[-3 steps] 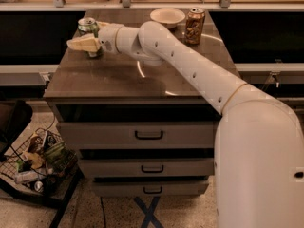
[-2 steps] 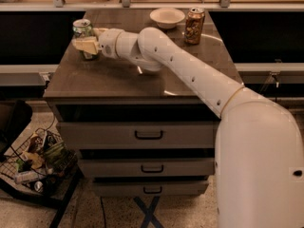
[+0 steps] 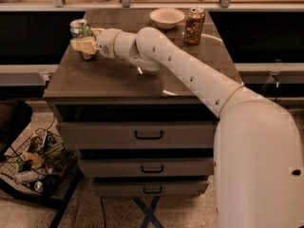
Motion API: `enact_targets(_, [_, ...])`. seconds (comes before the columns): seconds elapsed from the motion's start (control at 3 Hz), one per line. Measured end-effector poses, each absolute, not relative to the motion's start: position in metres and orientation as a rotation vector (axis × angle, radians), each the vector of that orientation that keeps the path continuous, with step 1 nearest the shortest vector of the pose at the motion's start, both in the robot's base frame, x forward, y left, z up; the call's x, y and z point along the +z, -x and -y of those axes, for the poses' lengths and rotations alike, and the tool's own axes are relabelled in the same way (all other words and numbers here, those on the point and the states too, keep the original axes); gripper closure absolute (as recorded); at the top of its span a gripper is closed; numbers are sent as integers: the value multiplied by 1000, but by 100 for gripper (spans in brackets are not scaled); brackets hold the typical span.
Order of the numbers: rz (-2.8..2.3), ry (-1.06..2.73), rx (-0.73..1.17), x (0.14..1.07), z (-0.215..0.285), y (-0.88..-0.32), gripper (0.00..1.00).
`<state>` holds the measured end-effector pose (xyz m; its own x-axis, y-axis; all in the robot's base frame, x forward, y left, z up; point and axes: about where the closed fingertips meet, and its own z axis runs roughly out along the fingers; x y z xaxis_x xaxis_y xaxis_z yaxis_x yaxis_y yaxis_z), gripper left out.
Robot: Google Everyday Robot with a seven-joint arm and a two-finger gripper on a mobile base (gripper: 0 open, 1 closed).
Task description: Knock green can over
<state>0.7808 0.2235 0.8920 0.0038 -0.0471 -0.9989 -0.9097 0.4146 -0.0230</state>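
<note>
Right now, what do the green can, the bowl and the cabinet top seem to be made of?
Green can: probably aluminium, shiny silver top, printed green label; the pincer is at its lower part. Bowl: perhaps ceramic or plastic, pale, smooth, glossy. Cabinet top: looks like dark wood or laminate, semi-gloss, showing reflections.

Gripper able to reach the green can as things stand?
Probably yes. The gripper appears right against the lower part of the small green-labelled aluminium can, with nothing between them; the can stands upright.

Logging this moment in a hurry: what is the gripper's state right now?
Gripper: against the upright green can, near the left edge of the table; open or shut cannot be told.
</note>
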Motion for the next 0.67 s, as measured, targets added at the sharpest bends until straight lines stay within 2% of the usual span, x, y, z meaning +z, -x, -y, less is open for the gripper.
enact_targets(0.33, [-1403, 928, 860, 892, -226, -780, 100])
enact_targets(0.67, [-1414, 949, 830, 902, -220, -775, 100])
